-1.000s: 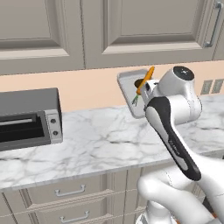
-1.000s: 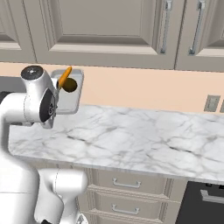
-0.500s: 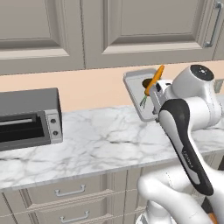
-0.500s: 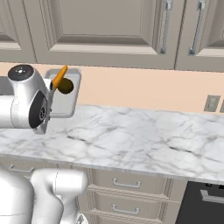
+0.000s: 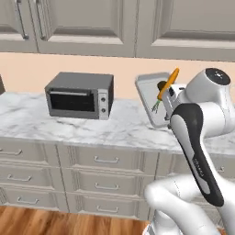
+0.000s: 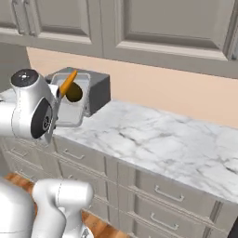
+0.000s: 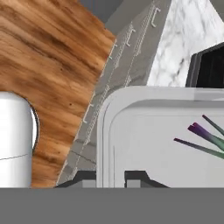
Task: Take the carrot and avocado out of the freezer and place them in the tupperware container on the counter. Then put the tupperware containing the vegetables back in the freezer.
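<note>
Holding one tupperware container point(image 5: 150, 98): one carrot point(image 5: 168, 84), one avocado point(image 6: 74, 92).

Countertop point(image 5: 92, 126): veined white-grey marble, smooth. Tupperware container point(image 7: 144, 144): matt pale plastic. Floor point(image 7: 52, 65): grained brown wood. Drawer handles point(image 5: 105, 159): metal. Toaster oven point(image 5: 80, 95): matt grey casing.

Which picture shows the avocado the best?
The right base view. There the avocado is a clear dark rounded lump in the tupperware container, beside the carrot. In the left base view, it is just a small dark bit tucked behind the carrot. The hand view gives the container's inside and green-purple stalks.
</note>
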